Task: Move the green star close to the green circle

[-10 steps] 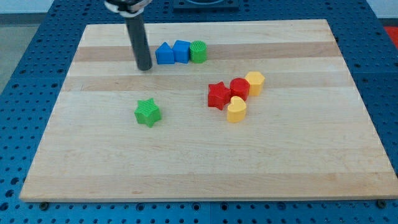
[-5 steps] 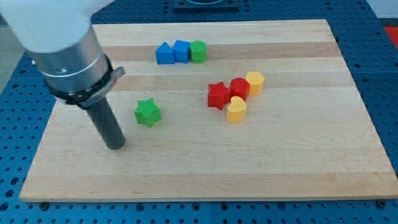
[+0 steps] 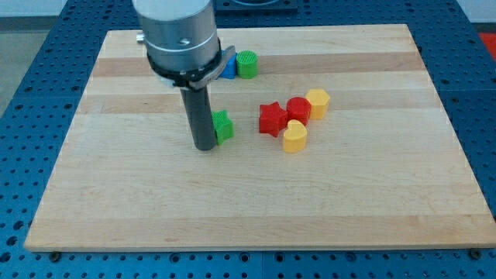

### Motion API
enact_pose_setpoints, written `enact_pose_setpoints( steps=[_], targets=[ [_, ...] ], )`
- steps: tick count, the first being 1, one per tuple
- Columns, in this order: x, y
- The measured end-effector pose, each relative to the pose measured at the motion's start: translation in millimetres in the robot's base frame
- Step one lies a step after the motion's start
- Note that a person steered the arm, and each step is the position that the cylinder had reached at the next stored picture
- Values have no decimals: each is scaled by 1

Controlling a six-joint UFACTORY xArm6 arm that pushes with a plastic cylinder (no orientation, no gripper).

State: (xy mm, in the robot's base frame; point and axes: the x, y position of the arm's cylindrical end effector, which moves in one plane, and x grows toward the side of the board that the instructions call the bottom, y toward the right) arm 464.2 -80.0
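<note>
The green star [image 3: 223, 126] lies on the wooden board [image 3: 349, 194], left of centre, half hidden behind the rod. My tip [image 3: 205, 146] touches the star's left side. The green circle [image 3: 247, 63] stands near the view's top, well above and a little right of the star. The arm's grey body covers the area left of the circle.
A blue block [image 3: 229, 68] peeks out left of the green circle, mostly hidden by the arm. A red star [image 3: 272, 118], a red cylinder [image 3: 298, 110], a yellow hexagon-like block [image 3: 318, 102] and a yellow heart [image 3: 294, 136] cluster right of the green star.
My tip swept from the lower left to the star's left side. The green star has shifted right and slightly up. The arm now hides most of the blue blocks.
</note>
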Motion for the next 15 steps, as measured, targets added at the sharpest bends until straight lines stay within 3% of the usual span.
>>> enact_pose_setpoints(
  steps=[2,7,8,10,12,15],
  targets=[
    [-8,5],
    [-78,89],
    [-79,89],
    [-36,53],
    [-68,37],
    [-94,76]
  ],
)
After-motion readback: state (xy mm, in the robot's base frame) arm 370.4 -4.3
